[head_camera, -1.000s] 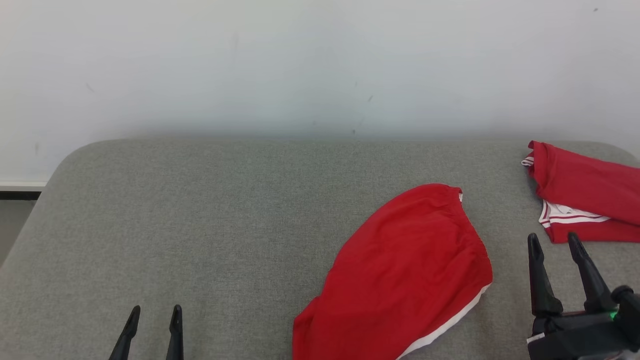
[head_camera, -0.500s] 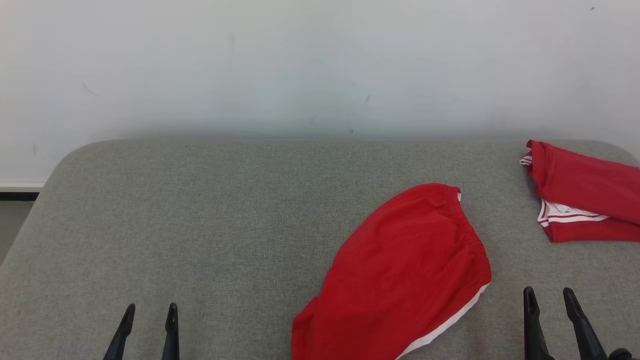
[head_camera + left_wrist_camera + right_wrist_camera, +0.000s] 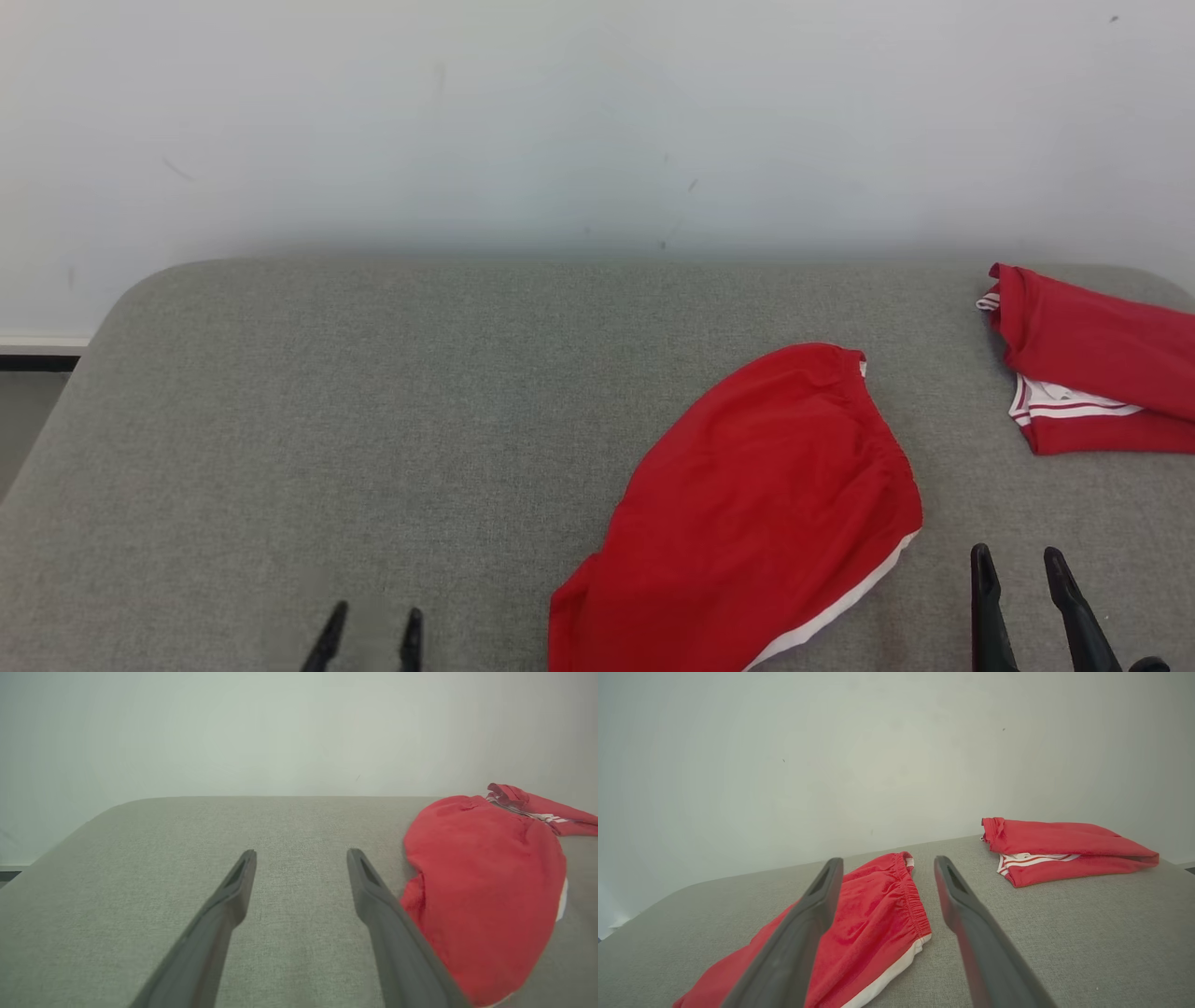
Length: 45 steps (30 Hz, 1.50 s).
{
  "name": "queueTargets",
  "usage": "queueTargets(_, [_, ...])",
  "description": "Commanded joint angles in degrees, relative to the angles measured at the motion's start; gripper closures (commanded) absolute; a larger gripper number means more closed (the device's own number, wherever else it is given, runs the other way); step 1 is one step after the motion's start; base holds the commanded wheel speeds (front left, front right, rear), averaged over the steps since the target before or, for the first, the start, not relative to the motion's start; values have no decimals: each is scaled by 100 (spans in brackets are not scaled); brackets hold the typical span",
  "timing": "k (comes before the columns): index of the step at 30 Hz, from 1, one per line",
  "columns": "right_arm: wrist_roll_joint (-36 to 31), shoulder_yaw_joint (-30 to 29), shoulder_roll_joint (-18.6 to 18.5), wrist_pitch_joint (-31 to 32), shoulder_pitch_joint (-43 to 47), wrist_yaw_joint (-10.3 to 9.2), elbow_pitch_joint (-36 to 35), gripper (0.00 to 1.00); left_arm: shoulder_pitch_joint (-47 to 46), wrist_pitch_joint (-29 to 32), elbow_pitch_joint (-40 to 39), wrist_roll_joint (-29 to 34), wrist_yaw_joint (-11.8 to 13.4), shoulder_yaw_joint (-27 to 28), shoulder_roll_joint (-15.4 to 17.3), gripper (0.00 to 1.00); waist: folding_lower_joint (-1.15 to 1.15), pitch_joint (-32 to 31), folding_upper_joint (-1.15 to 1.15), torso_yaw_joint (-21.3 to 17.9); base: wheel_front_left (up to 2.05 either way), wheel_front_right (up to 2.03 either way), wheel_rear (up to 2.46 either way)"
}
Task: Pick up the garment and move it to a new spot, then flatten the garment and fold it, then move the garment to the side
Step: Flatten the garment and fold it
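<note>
Toward five o'clock on the grey fabric-covered table [image 3: 373, 420], the red shorts with gathered elastic waistband and white hem trim [image 3: 766, 504] lie slack, touched by neither gripper. The left gripper [image 3: 373, 623] at seven o'clock and the right gripper [image 3: 1016, 558] at four o'clock both stand spread wide, holding nothing. A second red garment with white stripes [image 3: 1092, 373] sits folded at three o'clock, near the table's rounded edge. By this, lifting, flattening and folding likely remain; the bare surface from nine to twelve o'clock offers ample room.

Red white-trimmed fabric garments [image 3: 766, 504] [image 3: 1092, 364]: two are lying.
Grey padded fabric surface [image 3: 373, 420]: one is carrying them.
Dark two-fingered claws [image 3: 375, 612] [image 3: 1016, 554]: two are hovering.
</note>
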Motion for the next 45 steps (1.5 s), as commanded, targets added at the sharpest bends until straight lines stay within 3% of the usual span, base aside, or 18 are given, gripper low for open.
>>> queueTargets(1, [-40,7,11,-17,12,-10,22,0,64,-8,78,-5,-3,-176,7,0,0,15,0,5,0,0,0])
queueTargets(12, [-15,75,-60,26,-117,-10,124,0,-182,-15,1178,-537,-4,-2204,28,0,0,207,0,-195,0,0,0])
queueTargets(18, [-9,108,-94,32,-202,-10,167,0,-439,-16,1848,-762,-3,-2595,16,0,0,328,0,-359,0,0,0])
queueTargets(25, [-9,93,-111,17,-279,-10,207,0,-863,-17,2616,-1077,-4,-2551,-77,0,0,398,0,-451,0,0,0])
queueTargets(26, [-14,96,-112,16,-287,-10,210,0,-931,-17,2702,-1109,-5,-2564,-89,59,0,400,0,-455,0,0,0])
queueTargets(28, [-23,98,-124,14,-299,-10,219,0,-1055,-17,2791,-1176,-5,-2597,-97,100,0,395,0,-459,0,0,0])
queueTargets(39, [25,17,-89,-1,-172,-10,309,0,-1176,-17,2184,-1093,20,-1778,441,100,0,224,0,-203,0,0,0])
queueTargets(45, [33,45,-67,-11,-197,-10,399,0,-1069,-17,2201,-1010,16,-1618,641,100,0,178,0,-159,0,0,0])
